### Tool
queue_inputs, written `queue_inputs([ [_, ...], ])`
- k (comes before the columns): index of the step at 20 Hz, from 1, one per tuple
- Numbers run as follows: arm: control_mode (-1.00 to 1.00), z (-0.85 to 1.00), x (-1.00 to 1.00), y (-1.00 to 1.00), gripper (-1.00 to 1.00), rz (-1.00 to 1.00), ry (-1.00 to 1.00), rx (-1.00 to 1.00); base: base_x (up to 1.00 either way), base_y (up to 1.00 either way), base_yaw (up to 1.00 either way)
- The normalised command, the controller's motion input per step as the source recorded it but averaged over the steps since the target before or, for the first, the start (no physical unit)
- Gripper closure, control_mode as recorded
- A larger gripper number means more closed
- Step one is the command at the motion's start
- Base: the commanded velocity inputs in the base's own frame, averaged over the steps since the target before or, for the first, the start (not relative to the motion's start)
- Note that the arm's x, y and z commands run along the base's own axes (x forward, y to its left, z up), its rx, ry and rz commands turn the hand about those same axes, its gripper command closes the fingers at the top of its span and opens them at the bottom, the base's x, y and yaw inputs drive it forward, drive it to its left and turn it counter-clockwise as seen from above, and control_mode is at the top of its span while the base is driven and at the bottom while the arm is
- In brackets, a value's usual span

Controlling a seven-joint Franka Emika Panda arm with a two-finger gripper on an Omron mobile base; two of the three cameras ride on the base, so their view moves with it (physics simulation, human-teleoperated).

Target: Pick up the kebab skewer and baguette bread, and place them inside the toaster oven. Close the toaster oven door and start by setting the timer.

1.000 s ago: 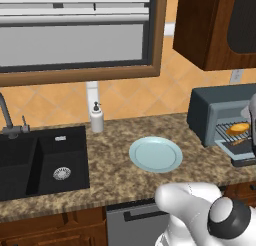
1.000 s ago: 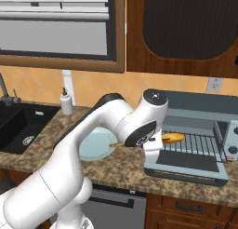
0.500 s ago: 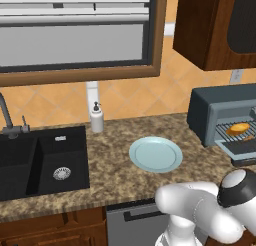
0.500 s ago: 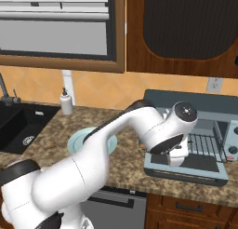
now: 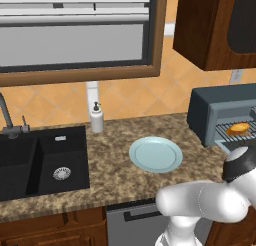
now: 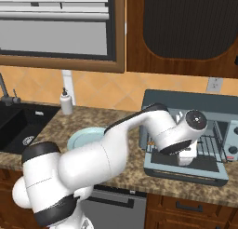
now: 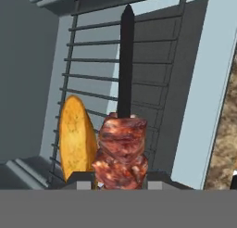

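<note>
In the hand view my gripper point(image 7: 120, 180) is shut on the kebab skewer point(image 7: 121, 154). Its reddish-brown meat chunks sit between the fingertips point(image 7: 83, 180), and its dark stick points up over the wire rack point(image 7: 157, 60). The golden baguette bread point(image 7: 76, 138) lies on that rack just left of the skewer. From the left base camera the baguette bread point(image 5: 238, 128) shows inside the dark grey toaster oven point(image 5: 216, 110). In the right base view my arm point(image 6: 179, 135) reaches over the dropped-open toaster oven door point(image 6: 186, 168) into the toaster oven point(image 6: 186, 102).
A pale blue plate point(image 5: 155, 154) lies on the granite counter point(image 5: 115, 170) left of the oven. A black sink point(image 5: 40, 160) and a soap dispenser point(image 5: 97, 118) are farther left. Dark wooden cabinets point(image 6: 181, 32) hang above the oven.
My arm has moved further into the oven's opening, carrying the skewer over the open door. The baguette has stayed on the rack.
</note>
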Motion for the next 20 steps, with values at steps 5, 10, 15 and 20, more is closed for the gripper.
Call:
queue_inputs([
  [5,-1.00,-0.07,0.45,-0.17,1.00,-0.14,-0.05,0.07,0.00,0.00,0.00],
  [10,-1.00,-0.09,0.12,-0.22,1.00,-0.07,-0.01,0.08,0.00,0.00,0.00],
  [15,-1.00,-0.21,0.10,-0.17,1.00,0.00,0.00,0.00,0.00,0.00,0.00],
  [20,-1.00,-0.24,0.21,0.00,1.00,0.00,0.00,0.00,0.00,0.00,0.00],
])
